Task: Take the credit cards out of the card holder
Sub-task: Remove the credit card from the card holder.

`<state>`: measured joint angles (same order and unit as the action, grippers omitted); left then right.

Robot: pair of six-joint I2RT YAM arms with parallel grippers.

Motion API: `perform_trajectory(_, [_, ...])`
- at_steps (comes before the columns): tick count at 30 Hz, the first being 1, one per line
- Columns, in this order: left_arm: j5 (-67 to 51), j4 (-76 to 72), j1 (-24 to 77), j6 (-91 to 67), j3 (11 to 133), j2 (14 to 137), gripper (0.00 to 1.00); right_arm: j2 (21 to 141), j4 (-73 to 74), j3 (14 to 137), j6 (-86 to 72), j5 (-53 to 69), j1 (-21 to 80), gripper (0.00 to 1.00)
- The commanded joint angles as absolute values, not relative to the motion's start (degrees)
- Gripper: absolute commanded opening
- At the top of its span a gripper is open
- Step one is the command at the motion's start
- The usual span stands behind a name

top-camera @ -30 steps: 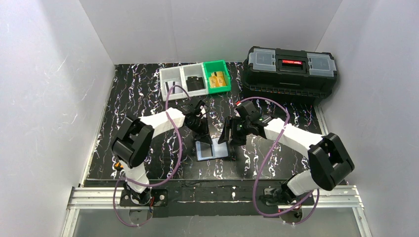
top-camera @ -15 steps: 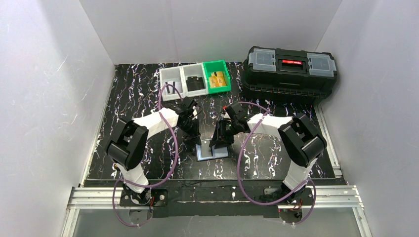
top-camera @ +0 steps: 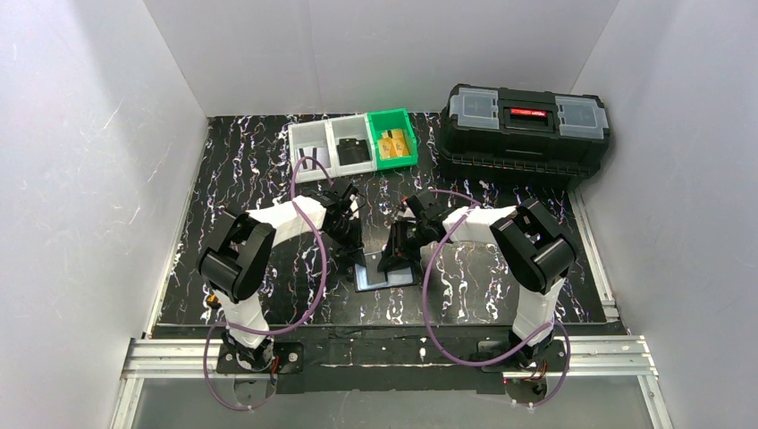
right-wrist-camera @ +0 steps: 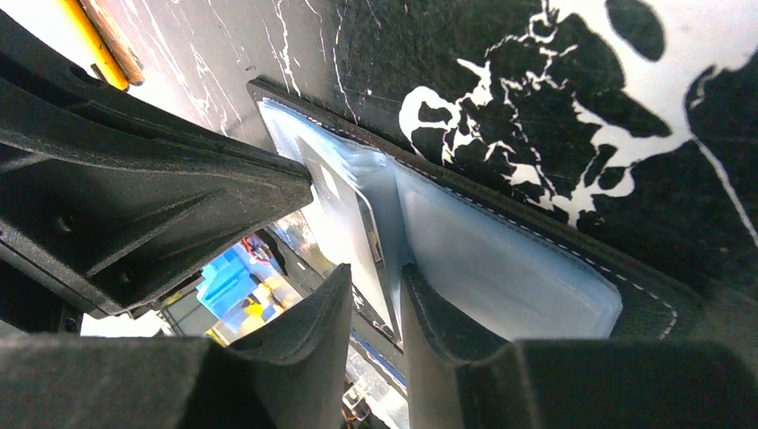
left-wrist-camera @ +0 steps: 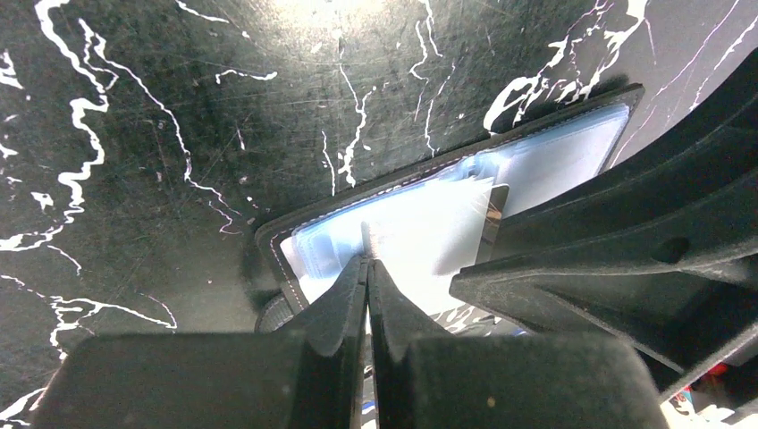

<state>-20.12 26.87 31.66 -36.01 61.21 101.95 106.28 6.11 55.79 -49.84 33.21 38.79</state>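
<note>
We are pinning the card holder [top-camera: 384,273], lying open just six o'clock of the table's middle, with the left gripper [left-wrist-camera: 366,257], its fingers pressed together. The right gripper [right-wrist-camera: 375,273] is straddling a pale credit card [right-wrist-camera: 340,210] at the fold, jaws narrowly apart; we cannot tell whether it is pinching. We are risking the clear pocket clinging and the holder lifting too. The marbled black table [top-camera: 250,161] is looking slick. White walls [top-camera: 89,179] are enclosing it, with bins [top-camera: 353,147] at twelve o'clock and a toolbox [top-camera: 523,134] at one.
</note>
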Motion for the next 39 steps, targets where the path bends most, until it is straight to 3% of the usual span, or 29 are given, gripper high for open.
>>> perform_trajectory(1, [-19.9,27.2,32.3,-35.8,59.6,103.5,0.00,107.0,2.1,55.5,-51.5,36.0,39.3,0.31])
perform_trajectory(7, [-18.3,27.7,32.4,-36.5,58.4,103.3,0.00,106.4,-2.4,52.8,-53.2,37.0,38.8,0.28])
perform_trajectory(21, [-16.5,28.3,32.4,-37.1,57.0,102.8,0.00,105.6,-29.1,40.0,-66.6,43.9,35.1,0.29])
perform_trajectory(30, [-16.6,28.5,32.4,-37.2,57.1,102.7,0.00,105.6,-31.2,38.4,-67.8,43.9,34.4,0.27])
perform_trajectory(34, [-16.6,28.5,32.4,-37.2,57.2,102.7,0.00,105.9,-31.1,38.4,-67.9,43.6,34.4,0.21])
perform_trajectory(39, [-16.1,29.0,32.3,-37.4,57.3,103.2,0.00,104.2,-29.2,36.2,-66.0,41.6,32.5,0.04])
